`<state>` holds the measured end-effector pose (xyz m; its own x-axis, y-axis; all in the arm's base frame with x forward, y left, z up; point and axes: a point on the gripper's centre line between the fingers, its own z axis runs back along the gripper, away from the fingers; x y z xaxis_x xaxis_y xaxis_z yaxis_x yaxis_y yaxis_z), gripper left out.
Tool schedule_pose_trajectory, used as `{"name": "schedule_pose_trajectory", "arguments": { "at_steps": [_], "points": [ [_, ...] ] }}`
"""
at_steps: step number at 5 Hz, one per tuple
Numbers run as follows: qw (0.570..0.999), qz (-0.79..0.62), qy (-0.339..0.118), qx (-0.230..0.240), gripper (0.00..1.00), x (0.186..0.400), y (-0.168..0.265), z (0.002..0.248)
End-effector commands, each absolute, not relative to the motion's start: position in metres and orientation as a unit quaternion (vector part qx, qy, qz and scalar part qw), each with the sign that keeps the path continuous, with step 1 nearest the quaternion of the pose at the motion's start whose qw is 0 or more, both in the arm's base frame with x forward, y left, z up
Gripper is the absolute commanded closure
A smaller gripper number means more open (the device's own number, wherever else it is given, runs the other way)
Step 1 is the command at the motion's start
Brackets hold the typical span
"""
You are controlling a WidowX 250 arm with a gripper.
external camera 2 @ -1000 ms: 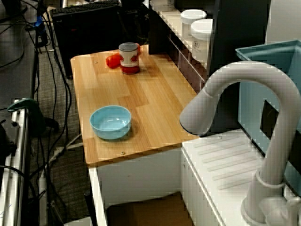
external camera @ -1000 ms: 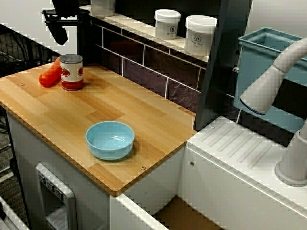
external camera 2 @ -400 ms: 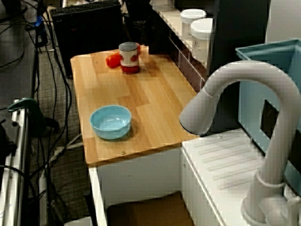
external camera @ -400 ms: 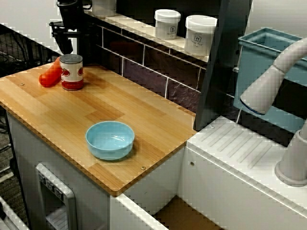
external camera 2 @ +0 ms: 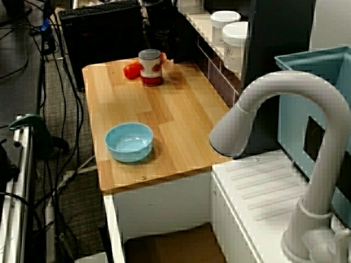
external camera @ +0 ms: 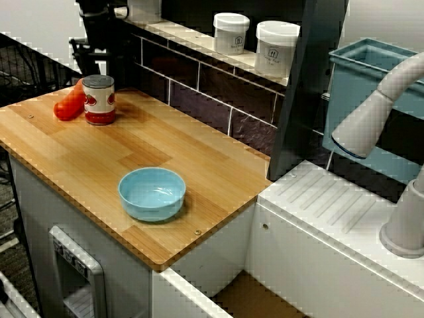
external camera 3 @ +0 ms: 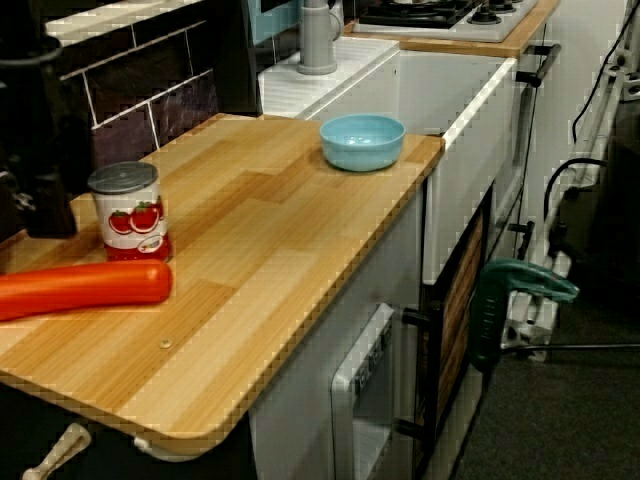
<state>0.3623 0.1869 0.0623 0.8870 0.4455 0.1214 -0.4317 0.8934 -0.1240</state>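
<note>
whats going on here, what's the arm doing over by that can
The black gripper hovers at the far end of the wooden counter, close behind the upright tomato can, nothing visibly in it. A long orange toy vegetable lies beside the can. A light blue bowl sits empty near the other end, apart from both. The jaws are too dark to read.

Can (external camera 2: 151,67) beside orange object (external camera 2: 131,70); blue bowl (external camera 2: 129,141) apart.

Tomato-print can (external camera: 99,99), light-blue bowl (external camera: 152,193)
</note>
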Motion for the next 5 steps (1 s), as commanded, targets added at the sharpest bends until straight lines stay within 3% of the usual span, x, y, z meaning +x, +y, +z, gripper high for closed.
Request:
{"name": "schedule_pose_trajectory", "arguments": {
  "at_steps": [1, 5],
  "points": [
    [0.97, 0.211, -0.116, -0.032, 0.0, 0.347, 0.176, 0.091],
    [0.976, 0.179, -0.114, -0.043, 0.0, 0.301, 0.143, 0.091]
  ]
}}
